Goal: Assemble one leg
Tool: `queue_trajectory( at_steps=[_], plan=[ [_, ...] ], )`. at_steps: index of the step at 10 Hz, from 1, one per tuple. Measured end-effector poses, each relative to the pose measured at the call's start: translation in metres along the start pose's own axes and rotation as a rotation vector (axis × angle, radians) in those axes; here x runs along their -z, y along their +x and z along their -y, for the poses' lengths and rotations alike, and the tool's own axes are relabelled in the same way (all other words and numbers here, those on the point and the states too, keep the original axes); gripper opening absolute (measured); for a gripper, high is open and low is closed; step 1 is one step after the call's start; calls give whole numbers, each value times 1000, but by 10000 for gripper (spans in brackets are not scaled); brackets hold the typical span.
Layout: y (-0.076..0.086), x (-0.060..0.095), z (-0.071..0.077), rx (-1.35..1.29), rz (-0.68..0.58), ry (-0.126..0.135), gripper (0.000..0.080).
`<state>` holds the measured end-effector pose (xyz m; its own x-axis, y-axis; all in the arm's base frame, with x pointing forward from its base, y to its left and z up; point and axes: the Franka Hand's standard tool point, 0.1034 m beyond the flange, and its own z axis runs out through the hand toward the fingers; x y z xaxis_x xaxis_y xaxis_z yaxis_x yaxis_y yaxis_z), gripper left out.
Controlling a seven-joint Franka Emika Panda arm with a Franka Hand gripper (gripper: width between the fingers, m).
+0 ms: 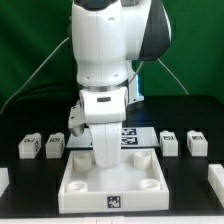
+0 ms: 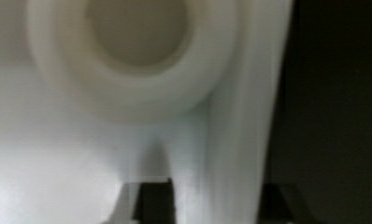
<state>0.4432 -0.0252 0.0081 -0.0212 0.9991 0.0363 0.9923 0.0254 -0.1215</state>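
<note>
No writing could be read. Only black-and-white square tags were seen: several on the marker board (image 1: pixel 140 136) and one on the front edge of the square panel (image 1: pixel 85 187). Two legs (image 1: pixel 25 147) (image 1: pixel 55 143), tagged white plastic blocks, were set at the exterior view's left and two more legs (image 1: pixel 169 143) (image 1: pixel 196 143) at its right, all apart from the panel. The gripper (image 1: pixel 106 158) was held low over the panel. A smooth round socket (image 2: pixel 138 35) was shown blurred in the wrist view. Whether the fingers were apart or together could not be told.
</note>
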Motion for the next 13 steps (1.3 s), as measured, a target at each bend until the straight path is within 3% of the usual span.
queue_trajectory(
  at_steps=[2,8,13],
  plan=[
    [-1,2,-4,-1,1,-17,68],
    [1,3,-6,-2,1,-22,68],
    [65,7,-42,-47,-34,-69,67]
  ],
)
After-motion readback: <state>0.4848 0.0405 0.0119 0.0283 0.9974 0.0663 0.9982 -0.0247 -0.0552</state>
